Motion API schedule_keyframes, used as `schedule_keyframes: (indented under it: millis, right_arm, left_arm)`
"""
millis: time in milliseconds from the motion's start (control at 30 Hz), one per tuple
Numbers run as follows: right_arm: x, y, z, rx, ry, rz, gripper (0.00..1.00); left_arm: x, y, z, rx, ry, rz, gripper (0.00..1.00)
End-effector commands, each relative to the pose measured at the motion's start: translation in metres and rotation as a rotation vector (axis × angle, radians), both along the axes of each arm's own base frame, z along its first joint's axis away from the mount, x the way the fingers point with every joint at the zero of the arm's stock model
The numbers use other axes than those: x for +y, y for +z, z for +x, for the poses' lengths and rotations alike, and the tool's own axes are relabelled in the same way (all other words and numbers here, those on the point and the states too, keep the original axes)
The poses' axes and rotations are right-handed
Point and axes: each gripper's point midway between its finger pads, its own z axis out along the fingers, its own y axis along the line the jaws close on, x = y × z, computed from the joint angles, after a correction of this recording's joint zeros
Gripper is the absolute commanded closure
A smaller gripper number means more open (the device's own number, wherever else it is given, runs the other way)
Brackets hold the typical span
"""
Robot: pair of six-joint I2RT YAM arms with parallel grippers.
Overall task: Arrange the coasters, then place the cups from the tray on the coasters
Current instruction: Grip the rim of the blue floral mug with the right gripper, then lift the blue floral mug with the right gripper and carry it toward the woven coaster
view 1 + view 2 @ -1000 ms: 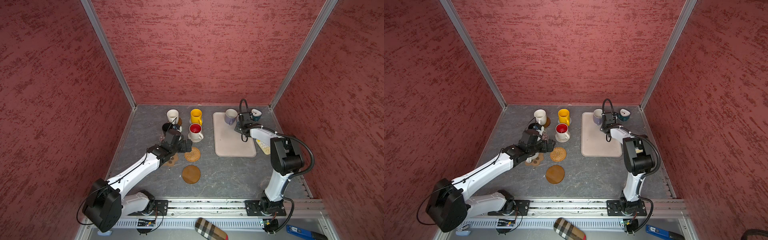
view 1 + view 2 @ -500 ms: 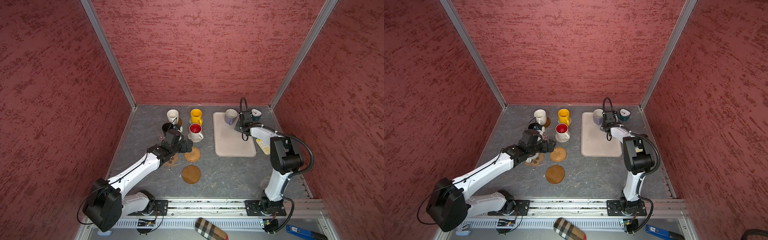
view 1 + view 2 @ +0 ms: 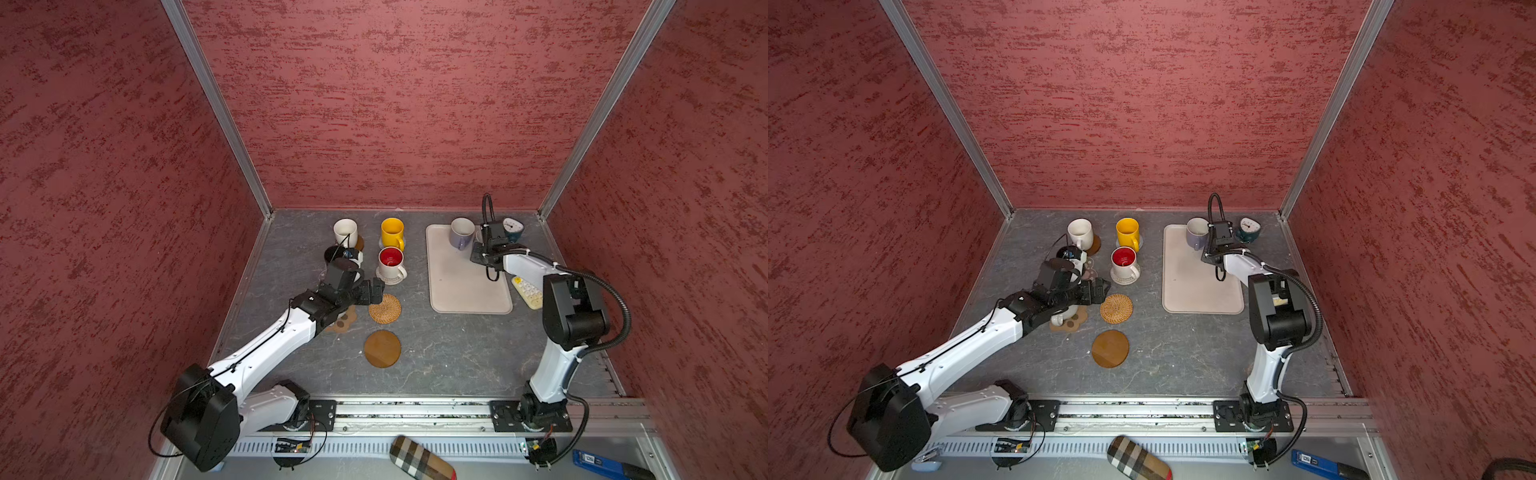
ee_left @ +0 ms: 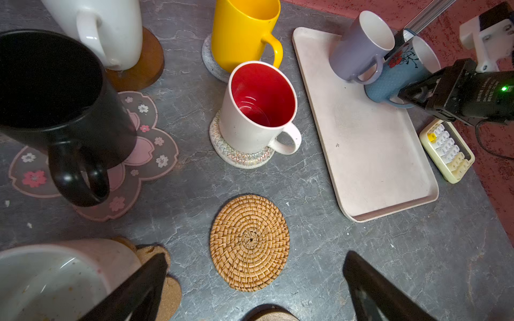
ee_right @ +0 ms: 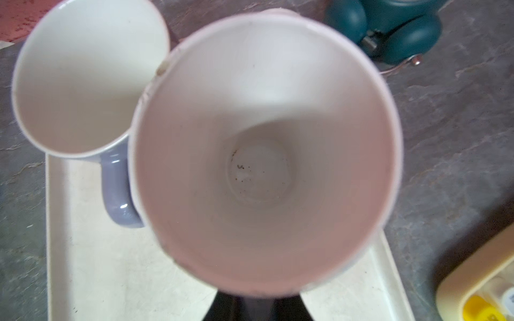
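- Right wrist view: the right gripper [image 5: 256, 305] is clenched on the handle of the blue mug [image 5: 264, 155]. This handle grip should let the mug lift straight off the tray [image 5: 111, 264].
- Read a top view as a dial, with twelve at the back wall. The blue mug stands in the tray's one o'clock corner, hidden there under the wrist. The lavender mug [image 3: 461, 232] sits at its nine o'clock, seemingly touching.
- The left gripper [image 4: 256, 257] hangs released, jaws spread and empty, over the bare rattan coaster [image 4: 250, 241] at table centre. I judge it idle while the other arm works.
- The bare wooden disc [image 3: 382, 348] lies at the rattan's six o'clock. These two free coasters match the two mugs on the tray.
- Five mugs each stand on their own coaster, keeping them off the table:
  - white mug [image 3: 345, 230] on the covered wooden disc [image 4: 144, 64]
  - yellow mug [image 3: 392, 232] on the grey woven round [image 4: 207, 58]
  - red-lined mug [image 3: 390, 262] on the beige woven round [image 4: 239, 158]
  - black mug [image 4: 55, 97] on the flower mat [image 4: 150, 150]
  - second white mug [image 4: 50, 278] on the paw mat [image 4: 169, 291], at the rattan's eight o'clock
- Count: seven mugs, seven coasters, one tray.
- One teal alarm clock [image 3: 512, 227] sits off the tray's one o'clock corner and one calculator [image 3: 527, 292] off its four o'clock. Neither belongs to the job.
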Motion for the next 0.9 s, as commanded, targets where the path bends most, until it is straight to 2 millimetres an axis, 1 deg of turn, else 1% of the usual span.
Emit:
schedule_keyframes:
  millis: [0,233,300,400,567,633,700,867]
  right_arm:
    - [0.007,0.038,0.000,-0.085,0.051,0.022,1.00]
    - [0.011,0.055,-0.021,-0.107,0.085,0.057,1.00]
    - [0.014,0.058,-0.029,-0.100,0.099,0.068,1.00]
    - [0.017,0.060,-0.043,-0.086,0.121,0.079,1.00]
    - [0.025,0.072,-0.071,-0.110,0.170,0.111,1.00]
    - [0.030,0.082,-0.083,-0.136,0.196,0.130,1.00]
    - [0.037,0.087,-0.092,-0.147,0.223,0.146,1.00]
    - [0.062,0.102,-0.111,-0.179,0.317,0.175,1.00]
  left_arm:
    - [0.000,0.017,0.000,-0.028,0.001,-0.023,0.01]
    - [0.006,0.026,-0.005,-0.035,0.012,-0.018,0.01]
    - [0.008,0.028,-0.007,-0.034,0.016,-0.018,0.01]
    - [0.010,0.032,-0.010,-0.036,0.017,-0.019,0.00]
    - [0.011,0.042,-0.015,-0.043,0.014,-0.035,0.01]
    - [0.013,0.046,-0.018,-0.050,0.019,-0.046,0.00]
    - [0.014,0.050,-0.021,-0.057,0.020,-0.061,0.00]
    - [0.013,0.055,-0.025,-0.042,0.016,-0.092,0.01]
